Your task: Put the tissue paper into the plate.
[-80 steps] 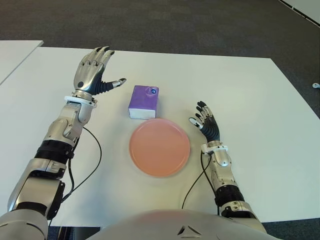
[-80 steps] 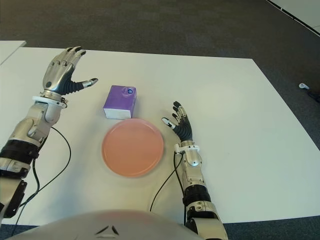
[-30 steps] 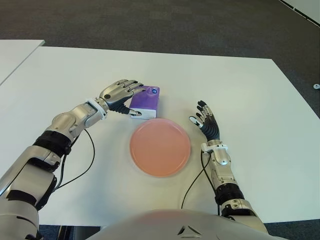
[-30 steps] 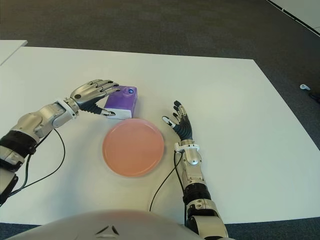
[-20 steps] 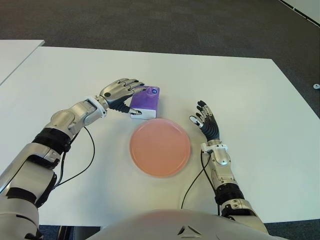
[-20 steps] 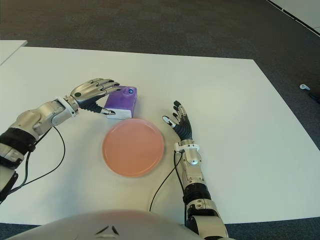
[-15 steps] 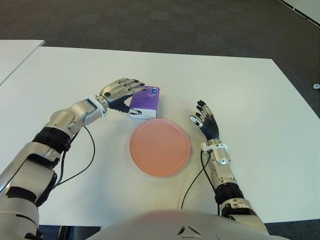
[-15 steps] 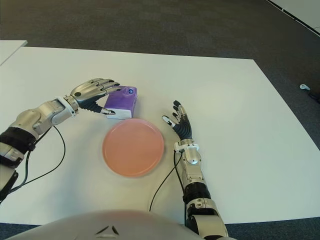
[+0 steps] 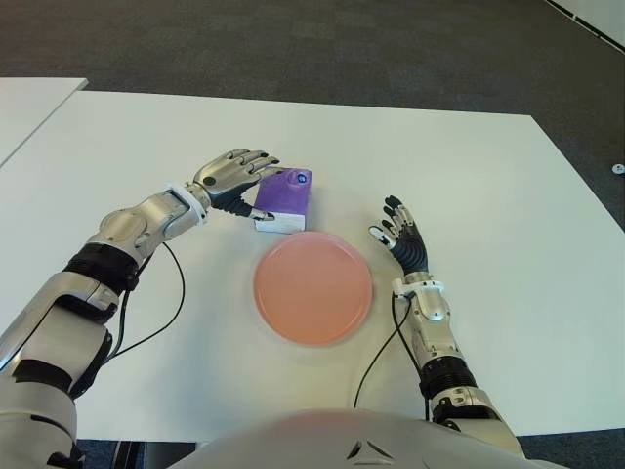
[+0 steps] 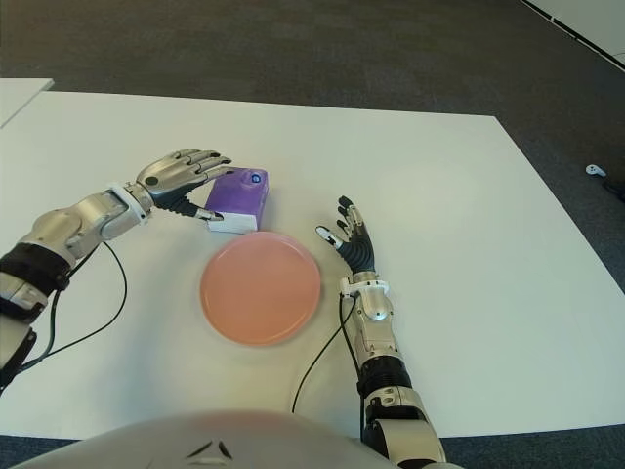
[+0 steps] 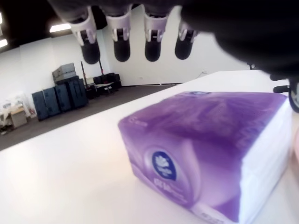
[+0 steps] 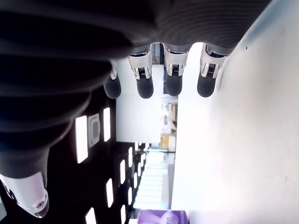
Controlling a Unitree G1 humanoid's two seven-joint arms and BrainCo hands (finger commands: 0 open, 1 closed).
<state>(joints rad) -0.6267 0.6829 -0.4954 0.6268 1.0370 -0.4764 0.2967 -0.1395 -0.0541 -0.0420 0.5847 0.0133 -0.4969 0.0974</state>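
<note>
Left hand [image 9: 232, 174] reaches in from the left over the tissue pack [image 9: 282, 198], fingers [image 11: 121, 33] spread above its top, thumb at the near left corner; no firm clamp is visible. The pack is a purple soft-wrapped block with a blue round logo and white end, lying flat on the white bench [image 9: 469, 176] just beyond the pink plate [image 9: 312, 287]. Right hand [image 9: 400, 240] is held open, fingers spread, to the plate's right.

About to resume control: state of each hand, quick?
Left hand: open, fingers spread over the purple tissue pack, not gripping it.
Right hand: open, empty, beside the pink plate.
</note>
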